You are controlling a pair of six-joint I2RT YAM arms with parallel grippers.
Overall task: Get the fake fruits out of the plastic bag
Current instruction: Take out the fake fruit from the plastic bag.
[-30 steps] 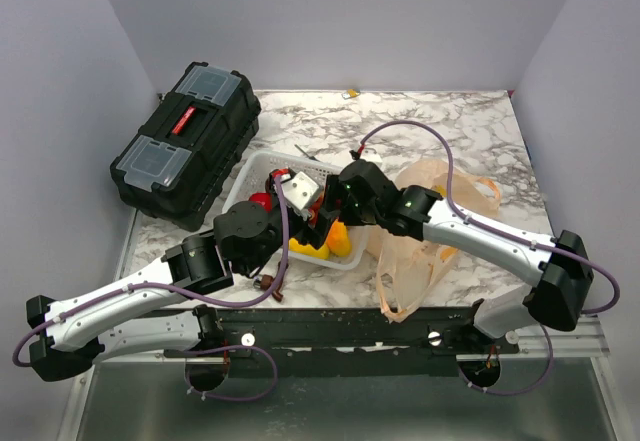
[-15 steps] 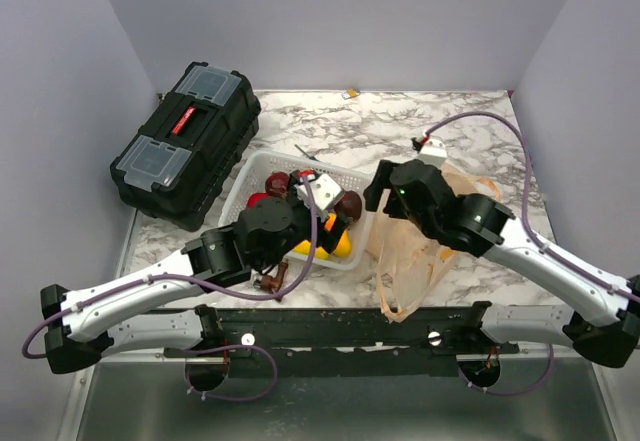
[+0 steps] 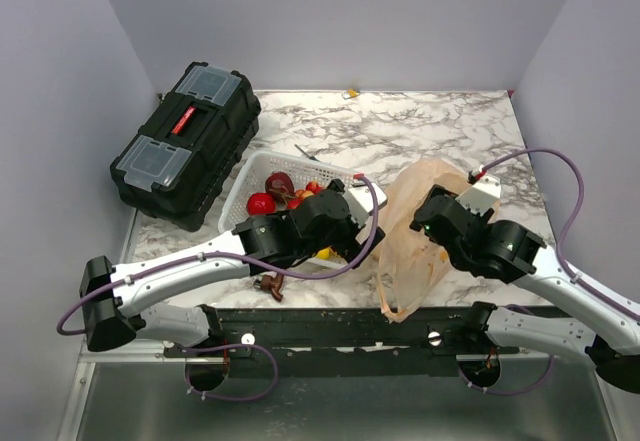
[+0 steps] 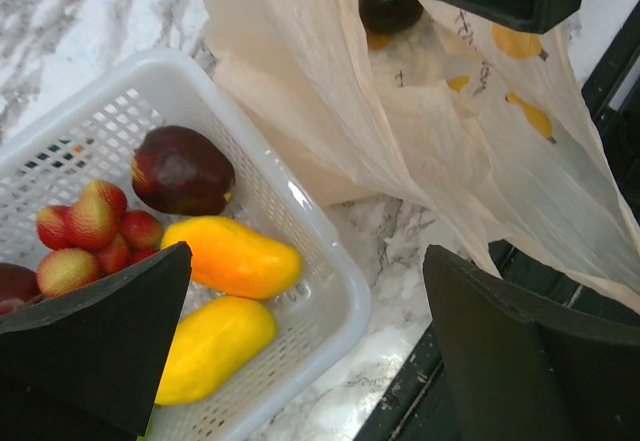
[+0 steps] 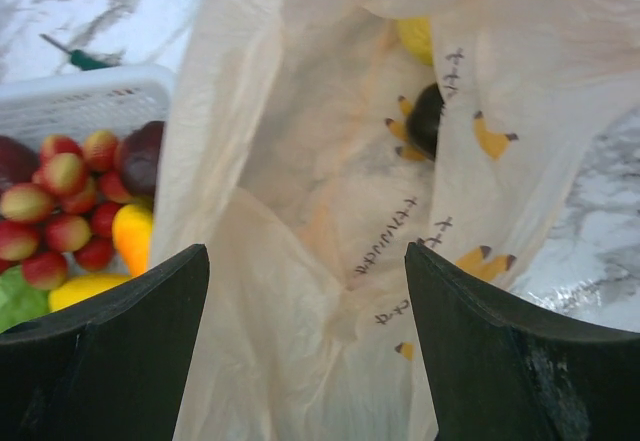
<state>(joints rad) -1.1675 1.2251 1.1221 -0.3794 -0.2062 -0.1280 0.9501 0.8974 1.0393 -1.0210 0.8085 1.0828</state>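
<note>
While the left jaws stand wide open and empty above the white basket (image 4: 335,261), the right jaws, less widely open and empty, face the mouth of the plastic bag (image 5: 300,261), which lies on the tabletop (image 3: 400,121) against that basket. A dark fruit (image 5: 427,116) and a yellow fruit (image 5: 415,36) lie deep inside. Risk: closing jaws pinch thin film along with a fruit, dragging the bag and upsetting the basket.

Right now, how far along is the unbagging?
Done: dark purple fruit, orange-yellow fruit and others lie in the white basket. In hand: nothing; left gripper and right gripper open. Left: dark fruit and yellow fruit inside the plastic bag.
</note>
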